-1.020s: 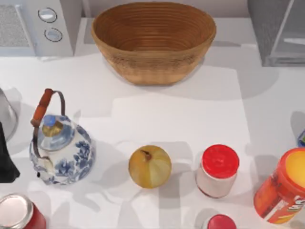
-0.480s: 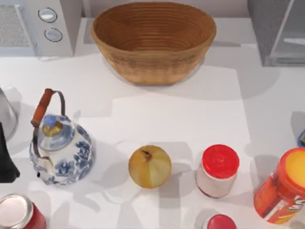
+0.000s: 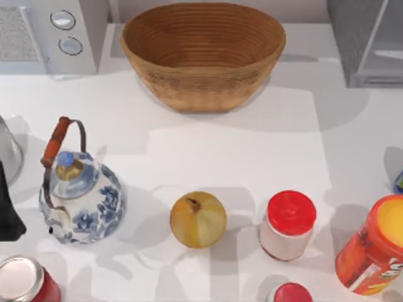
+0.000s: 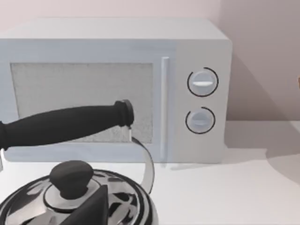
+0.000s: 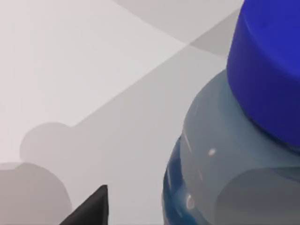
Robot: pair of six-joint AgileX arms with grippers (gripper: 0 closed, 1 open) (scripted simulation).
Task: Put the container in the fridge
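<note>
The fridge [image 3: 368, 41] stands at the table's back right corner, with speckled dark-grey walls and a light-framed see-through door. A white container with a red lid [image 3: 288, 225] stands upright at the front right, apart from both arms. My left arm [image 3: 6, 211] is a dark shape at the left edge of the top view. A dark part of my left gripper [image 4: 91, 211] hangs over a shiny kettle [image 4: 70, 201]. A dark part of my right gripper [image 5: 89, 208] is close beside a clear bottle [image 5: 220, 178] with a blue cap.
A white microwave [image 3: 44, 34] stands at the back left and a wicker basket [image 3: 203, 53] at the back middle. Toward the front are a blue-and-white teapot [image 3: 82, 195], a yellow onion [image 3: 198, 219], an orange canister [image 3: 374, 248], a red can [image 3: 25, 280] and another red lid [image 3: 289, 293].
The fridge door at the back right has not moved. Nothing on the table has moved.
</note>
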